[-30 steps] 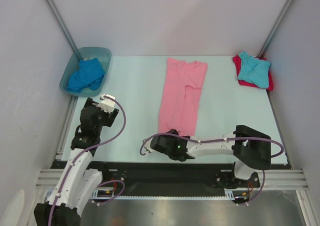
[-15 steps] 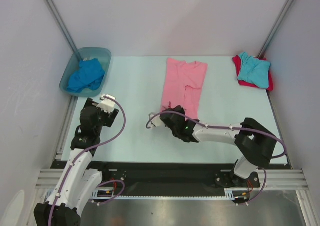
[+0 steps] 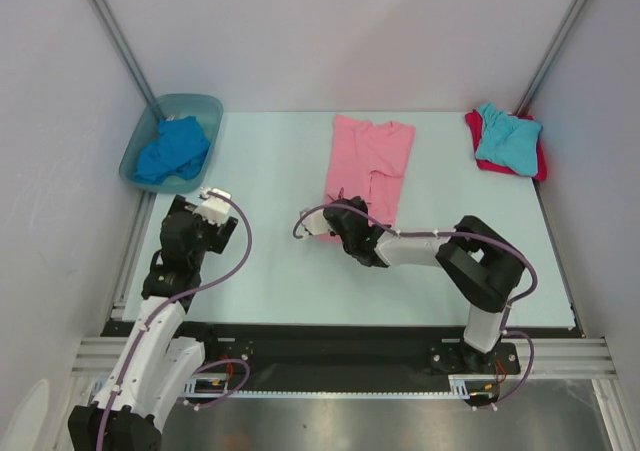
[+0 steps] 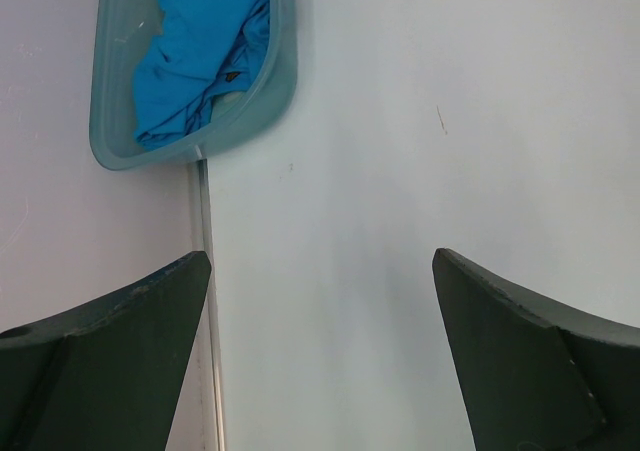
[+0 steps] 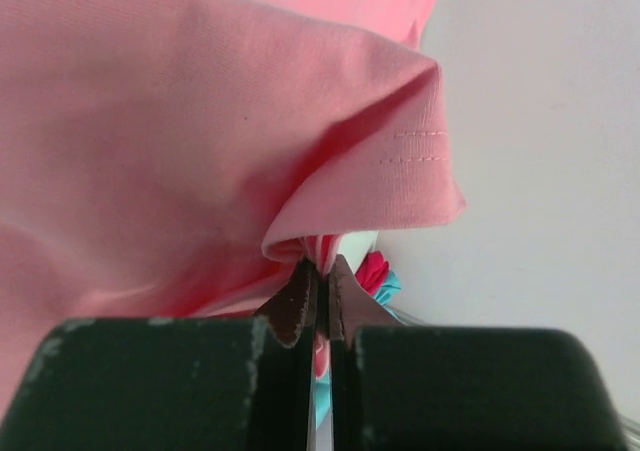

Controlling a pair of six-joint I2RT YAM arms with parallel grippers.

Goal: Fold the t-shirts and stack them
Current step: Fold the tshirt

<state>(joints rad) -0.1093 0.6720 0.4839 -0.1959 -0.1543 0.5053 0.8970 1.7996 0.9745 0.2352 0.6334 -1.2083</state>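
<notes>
Nearest, at about 8 o'clock on the table (image 3: 270, 171), the left tool (image 4: 320, 254) hangs with its jaws wide apart, holding nothing. Toward the centre, the right tool (image 5: 320, 276) is pinched together on the near hem of the pink t-shirt (image 3: 370, 161), a fold of cloth bunched over its tips. The rest of that shirt lies flat toward 12 o'clock. Farther out, at 10 o'clock, the royal blue t-shirt (image 3: 172, 149) sits crumpled in the tub (image 3: 190, 103). At 2 o'clock the turquoise t-shirt (image 3: 508, 136) rests on the red t-shirt (image 3: 472, 126).

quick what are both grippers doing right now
Left gripper: open, holding nothing.
Right gripper: shut on the pink shirt.
</notes>
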